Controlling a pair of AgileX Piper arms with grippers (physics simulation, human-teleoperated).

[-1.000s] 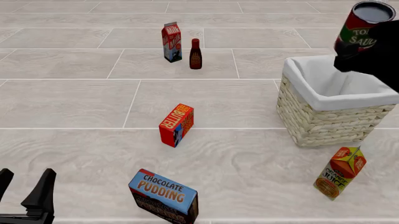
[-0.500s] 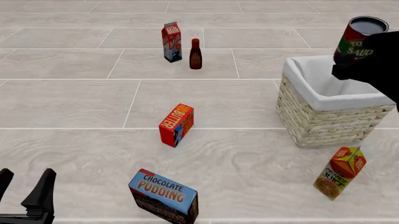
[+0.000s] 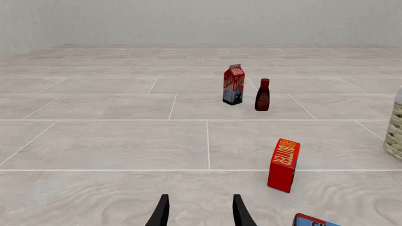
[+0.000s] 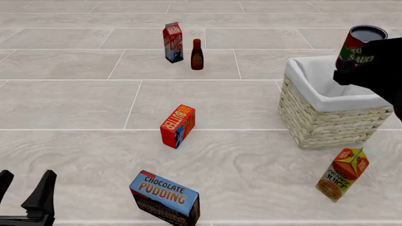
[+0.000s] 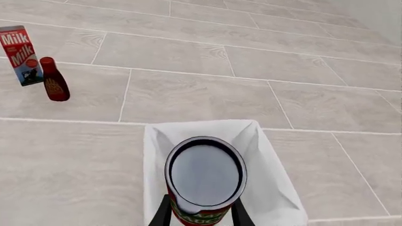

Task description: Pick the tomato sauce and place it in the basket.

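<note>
My right gripper (image 4: pixel 351 63) is shut on the tomato sauce (image 4: pixel 359 44), a red can with a green band and dark metallic top, held upright above the basket (image 4: pixel 326 117). In the right wrist view the can (image 5: pixel 205 176) hangs over the basket's white cloth lining (image 5: pixel 264 165), with my fingers (image 5: pixel 164 214) on both its sides. My left gripper (image 4: pixel 22 193) is open and empty at the near left edge; it also shows in the left wrist view (image 3: pixel 199 214).
A butter box (image 4: pixel 178 125) stands mid-table. A chocolate pudding box (image 4: pixel 165 197) lies near the front. An orange juice carton (image 4: pixel 342 174) stands in front of the basket. A milk carton (image 4: pixel 172 42) and a dark bottle (image 4: pixel 196 55) stand at the back.
My right gripper has lowered the tomato sauce can toward the basket. The left arm has not moved.
</note>
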